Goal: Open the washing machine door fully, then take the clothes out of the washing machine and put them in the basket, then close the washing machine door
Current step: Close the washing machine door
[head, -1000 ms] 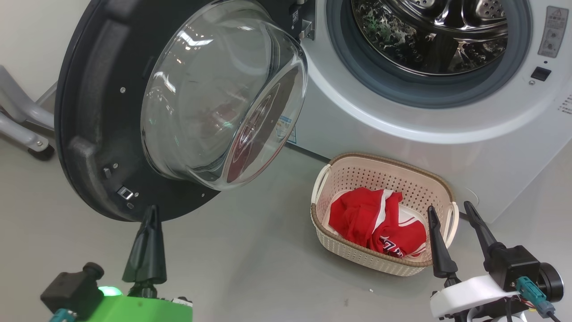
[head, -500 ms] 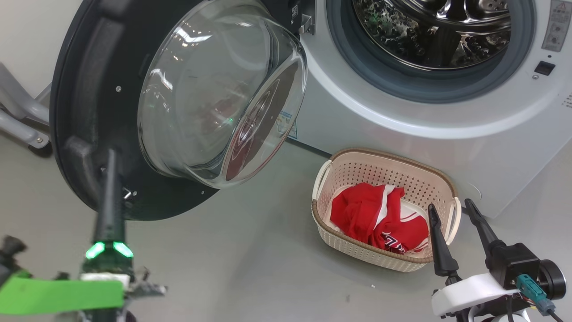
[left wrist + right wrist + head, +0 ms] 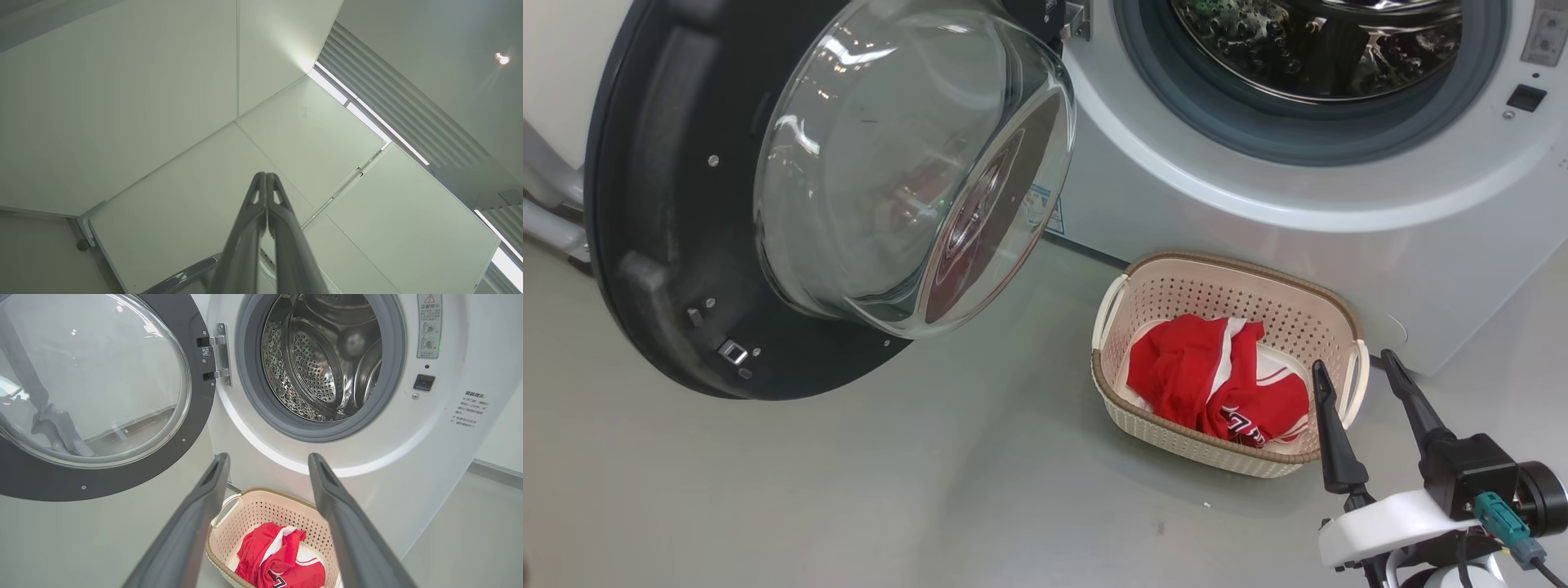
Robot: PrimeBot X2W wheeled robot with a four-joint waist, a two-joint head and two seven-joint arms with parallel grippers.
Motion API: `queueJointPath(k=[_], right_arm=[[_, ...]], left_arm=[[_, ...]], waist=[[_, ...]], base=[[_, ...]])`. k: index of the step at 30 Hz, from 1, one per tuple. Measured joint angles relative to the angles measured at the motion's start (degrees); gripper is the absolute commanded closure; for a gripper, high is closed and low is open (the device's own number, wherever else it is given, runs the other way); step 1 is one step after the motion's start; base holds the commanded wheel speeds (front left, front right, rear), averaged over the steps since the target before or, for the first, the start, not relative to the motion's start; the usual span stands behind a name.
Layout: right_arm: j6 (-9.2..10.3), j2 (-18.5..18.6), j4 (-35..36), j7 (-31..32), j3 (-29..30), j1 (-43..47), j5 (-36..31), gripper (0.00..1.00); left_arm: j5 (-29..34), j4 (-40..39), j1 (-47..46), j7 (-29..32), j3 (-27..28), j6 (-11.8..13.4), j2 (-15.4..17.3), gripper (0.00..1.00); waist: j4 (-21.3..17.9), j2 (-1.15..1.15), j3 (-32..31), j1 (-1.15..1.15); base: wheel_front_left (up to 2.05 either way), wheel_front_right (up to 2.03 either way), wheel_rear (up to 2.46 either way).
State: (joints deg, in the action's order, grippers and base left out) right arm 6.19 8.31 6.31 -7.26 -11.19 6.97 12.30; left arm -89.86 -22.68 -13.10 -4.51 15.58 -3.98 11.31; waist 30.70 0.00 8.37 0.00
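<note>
- Washing machine door [image 3: 833, 196] hangs swung wide, glass bowl towards me; the drum [image 3: 322, 363] looks bare.
- Clothes [image 3: 1217, 392]: red jersey bunched in the basket [image 3: 1176, 437], on the floor just before the washing machine [image 3: 1258, 220].
- Change: a second ago my left jaws stood at the door's lower rim. Now that arm has lifted away, jaws pressed together, aimed at the ceiling [image 3: 163, 81].
- Right jaws parted, empty, near the basket.
- Judgement: unloading done; only closing remains.

My left gripper [image 3: 266, 175] pinched, my right gripper [image 3: 1352, 361] spread.
Left fingers press together tip to tip with nothing between them; right fingers stand well apart, empty, low at my right side.
</note>
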Motion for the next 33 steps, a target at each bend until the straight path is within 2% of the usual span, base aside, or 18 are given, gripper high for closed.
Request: queueJointPath(k=[5,9,11,20,33], right_arm=[[0.0,0.21,0.45,0.48,-0.29,-0.85,-0.41,0.0],[0.0,0.27,0.74,0.76,-0.38,-1.08,-0.43,0.0],[0.0,0.3,0.79,0.99,-0.55,-1.77,-0.55,0.0],[-0.01,0.46,0.87,1.24,-0.48,-2.31,-0.86,0.0],[-0.02,0.47,0.78,1.23,-0.23,-2.46,-0.86,0.0]], left_arm=[[-5.7,10.71,-4.0,1.91,6.3,4.05,4.3,1.0],[-6.64,19.37,-5.09,5.67,6.5,7.83,8.37,1.0],[-8.02,24.48,-5.26,8.95,4.56,9.77,10.46,1.0],[-8.49,32.09,-7.87,15.82,-0.97,10.0,13.54,1.0],[-8.94,37.04,-8.77,25.27,-7.23,9.64,14.54,1.0]], waist=[[-1.06,0.0,0.8,0.0],[-1.94,0.0,1.5,0.0],[-2.62,0.0,2.03,0.0],[-4.28,0.0,3.06,0.0],[-4.65,0.0,3.08,0.0]], base=[[0.0,0.0,0.0],[0.0,0.0,0.0],[0.0,0.0,0.0],[0.0,0.0,0.0],[0.0,0.0,0.0]])
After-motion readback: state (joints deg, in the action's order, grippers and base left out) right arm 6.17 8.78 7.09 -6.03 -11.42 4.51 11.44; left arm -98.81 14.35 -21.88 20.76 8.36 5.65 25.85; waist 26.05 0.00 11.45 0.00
